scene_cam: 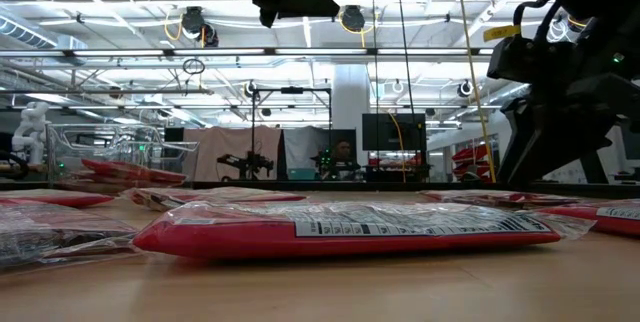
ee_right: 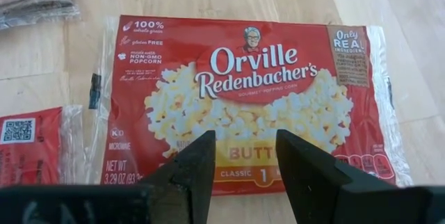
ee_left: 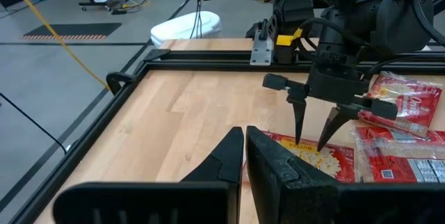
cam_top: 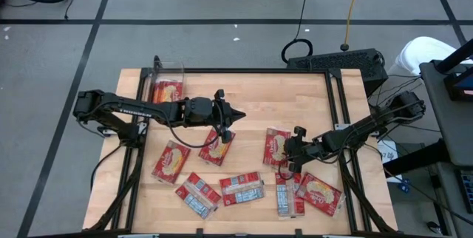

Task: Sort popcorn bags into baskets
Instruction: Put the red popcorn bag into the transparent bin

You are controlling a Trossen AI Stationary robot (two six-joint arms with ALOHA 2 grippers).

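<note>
Several red popcorn bags lie flat on the wooden table (cam_top: 244, 90). One with a yellow popcorn picture (ee_right: 243, 92) lies right of centre (cam_top: 275, 143). My right gripper (ee_right: 243, 156) stands open over this bag's near long edge, slanting down, also in the high view (cam_top: 287, 162) and the left wrist view (ee_left: 311, 135). My left gripper (ee_left: 245, 156) is shut and holds nothing. It hangs above the table's middle (cam_top: 240, 112), pointing toward the right arm. A clear basket (cam_top: 167, 84) at the far left corner holds a red bag. My right gripper's fingertips (ee_left: 300, 137) stand at the surface of the popcorn bag (ee_left: 327, 160), one on each side of the printed band along its edge. I cannot tell whether they touch it. The bag lies flat on the table.
Other bags lie near the front: two at the left (cam_top: 171, 162) (cam_top: 216, 147), two label side up (cam_top: 198, 194) (cam_top: 242, 188), and two at the right (cam_top: 288, 194) (cam_top: 320, 194). One fills the low view's foreground (scene_cam: 340, 230). A black frame rail (cam_top: 336, 105) borders the table. Bare wood lies at the far middle.
</note>
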